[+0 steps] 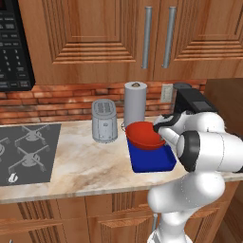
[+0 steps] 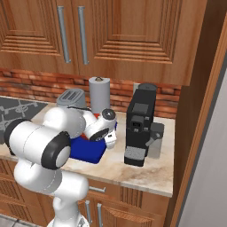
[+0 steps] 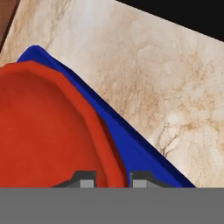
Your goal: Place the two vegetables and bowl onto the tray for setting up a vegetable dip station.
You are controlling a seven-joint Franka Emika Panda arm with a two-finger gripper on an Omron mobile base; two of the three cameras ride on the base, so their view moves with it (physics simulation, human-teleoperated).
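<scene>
One grip: the gripper (image 3: 113,178) is pinching the near rim of the red bowl (image 1: 144,134), one fingertip sitting inside the wall and one outside.
Bowl position: it is hanging tilted over the blue tray (image 1: 151,160), far edge lifted; whether its low edge is touching the tray floor I cannot tell.
Tray position: it is lying on the marble counter (image 1: 85,163), between the toaster (image 1: 104,120) and the coffee machine (image 2: 139,124), with the paper towel roll (image 1: 135,103) standing behind.
Handling: the bowl is looking rigid, glossy and probably slippery; a thin-rim pinch on such a wide dish is likely letting it swing, so a slow lowering is seeming wise.
Hold point: the rim is offering the only narrow edge to take.
</scene>
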